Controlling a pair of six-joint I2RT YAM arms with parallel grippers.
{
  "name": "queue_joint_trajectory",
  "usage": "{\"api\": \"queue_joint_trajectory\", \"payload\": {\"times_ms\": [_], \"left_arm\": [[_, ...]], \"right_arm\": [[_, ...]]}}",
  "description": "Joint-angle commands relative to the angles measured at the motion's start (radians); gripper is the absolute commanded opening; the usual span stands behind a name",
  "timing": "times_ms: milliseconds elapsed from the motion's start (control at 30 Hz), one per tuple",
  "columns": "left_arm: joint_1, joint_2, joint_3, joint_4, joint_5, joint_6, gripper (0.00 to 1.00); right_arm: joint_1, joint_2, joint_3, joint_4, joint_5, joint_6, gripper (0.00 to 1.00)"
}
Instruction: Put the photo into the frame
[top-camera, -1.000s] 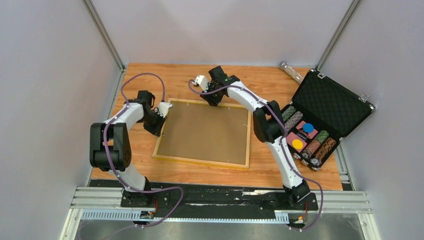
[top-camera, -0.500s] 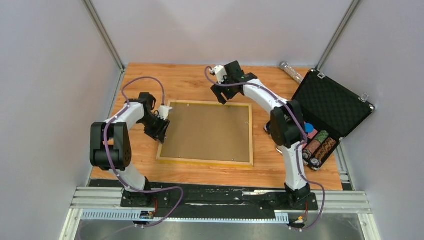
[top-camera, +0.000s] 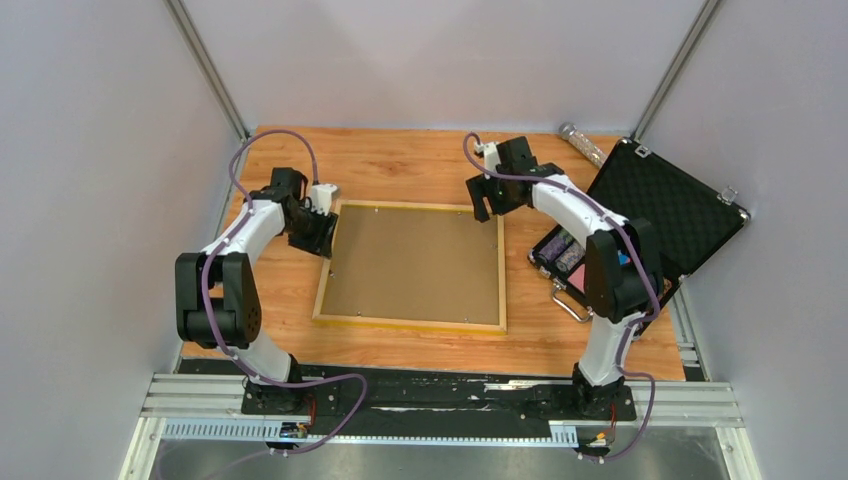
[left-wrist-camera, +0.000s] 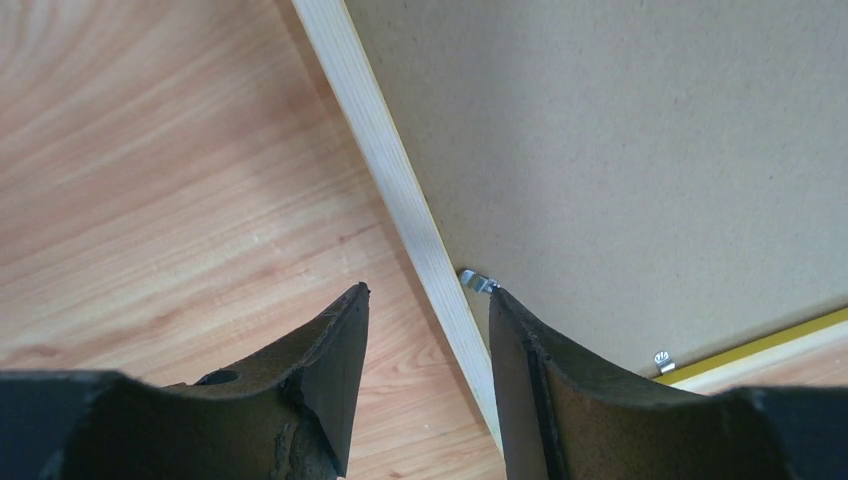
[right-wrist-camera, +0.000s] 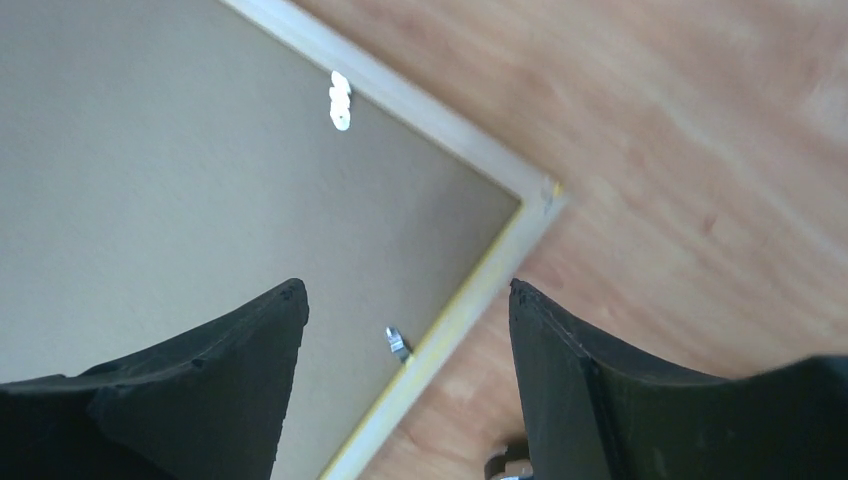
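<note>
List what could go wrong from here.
The left gripper straddles the frame's left rail beside a clip; closing there may drag the frame instead of turning the clip. The right arm's elbow hangs over the open case, so a swing could knock it. No photo shows, so the board may be clipped over an empty frame.

Black case (top-camera: 665, 210), lid open, foam-lined, on wooden table (top-camera: 400, 160), right side; speckled tube (top-camera: 580, 143) just beyond it.
</note>
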Motion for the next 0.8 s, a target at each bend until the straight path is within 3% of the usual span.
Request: {"api": "queue_joint_trajectory", "payload": {"times_ms": [0,400,767], "left_arm": [[-0.001,-0.033,0.052,0.054,0.025,-0.059,0.56],[-0.001,-0.010,0.064,0.064,0.060,-0.079,0.59],[-0.001,-0.006,0.063,0.052,0.064,-0.070,0.59]], "right_arm": [[-0.017,-0.079,-0.115,0.022,0.010,0.042,0.72],[-0.040,-0.155,-0.280,0.044,-0.042,0.018,0.67],[-0.040,-0.090,-0.289,0.078,-0.020,-0.021,0.54]]}}
